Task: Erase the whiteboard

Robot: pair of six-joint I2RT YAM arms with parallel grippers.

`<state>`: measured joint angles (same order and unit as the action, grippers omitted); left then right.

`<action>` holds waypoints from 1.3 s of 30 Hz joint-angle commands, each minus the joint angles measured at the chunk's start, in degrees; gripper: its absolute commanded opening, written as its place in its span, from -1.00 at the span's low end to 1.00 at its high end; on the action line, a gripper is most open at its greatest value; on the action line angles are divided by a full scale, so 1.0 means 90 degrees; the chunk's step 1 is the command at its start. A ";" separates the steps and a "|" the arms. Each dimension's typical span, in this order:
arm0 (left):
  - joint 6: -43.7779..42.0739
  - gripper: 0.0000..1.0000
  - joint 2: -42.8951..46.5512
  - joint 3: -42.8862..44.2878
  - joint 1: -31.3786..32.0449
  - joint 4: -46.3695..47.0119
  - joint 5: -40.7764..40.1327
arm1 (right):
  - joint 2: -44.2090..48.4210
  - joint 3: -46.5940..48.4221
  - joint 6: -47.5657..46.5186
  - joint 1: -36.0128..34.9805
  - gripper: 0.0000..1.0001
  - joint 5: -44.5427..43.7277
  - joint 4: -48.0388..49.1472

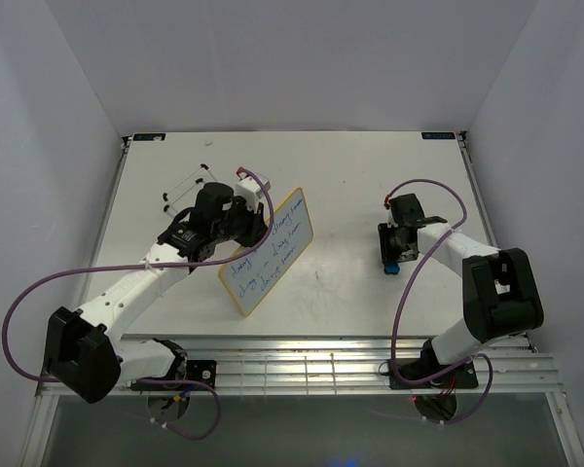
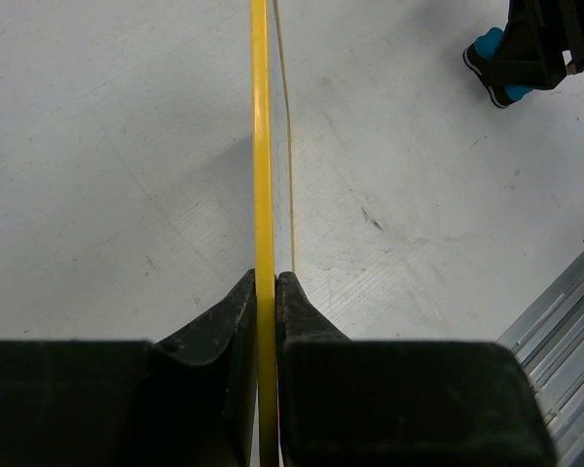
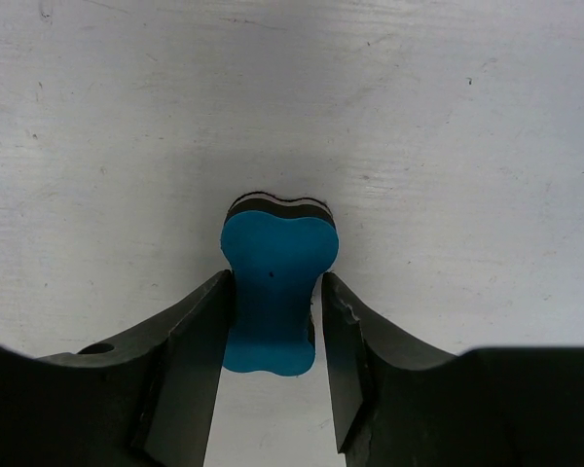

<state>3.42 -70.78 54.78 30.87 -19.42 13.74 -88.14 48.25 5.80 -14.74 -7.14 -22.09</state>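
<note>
1. From the top camera, the whiteboard (image 1: 290, 216) is seen left of the middle of the table (image 1: 350, 165). It is set on a slant, with one end towards the back and the other towards the near edge. Its face is turned up towards the lens, and blue handwriting (image 1: 263, 265) is spread across it in several lines. The left gripper (image 1: 245, 226) is found at the board's left long edge. The right gripper (image 1: 394, 255) is well apart on the right side, pointed down over the small blue eraser (image 1: 393, 266). Whether the board's lower corner is touching the table cannot be told from here.

2. On the left wrist camera, the board is met edge-on. Its yellow frame (image 2: 262, 146) is seen as a thin upright strip running away from the lens. The jaws of the left gripper (image 2: 266, 284) are clamped tight on that strip, one black finger on each side. Scuffed white table is shown to both sides, and the eraser under the right gripper is caught at the top right corner.

3. On the right wrist camera, the bone-shaped eraser (image 3: 277, 243) is framed between the fingers, its dark felt layer visible at the far end. The jaws of the right gripper (image 3: 275, 284) are still part open around its narrow waist.
</note>
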 commanded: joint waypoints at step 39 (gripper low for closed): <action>0.0430 -1.00 -0.1442 0.0163 -0.0003 -0.0508 0.1843 | 0.2216 -0.2021 -0.0918 -0.3693 -0.60 -0.0103 0.7247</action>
<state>8.43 -81.76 57.84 30.35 -14.96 27.86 -65.95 27.42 0.40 -45.65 -2.44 31.62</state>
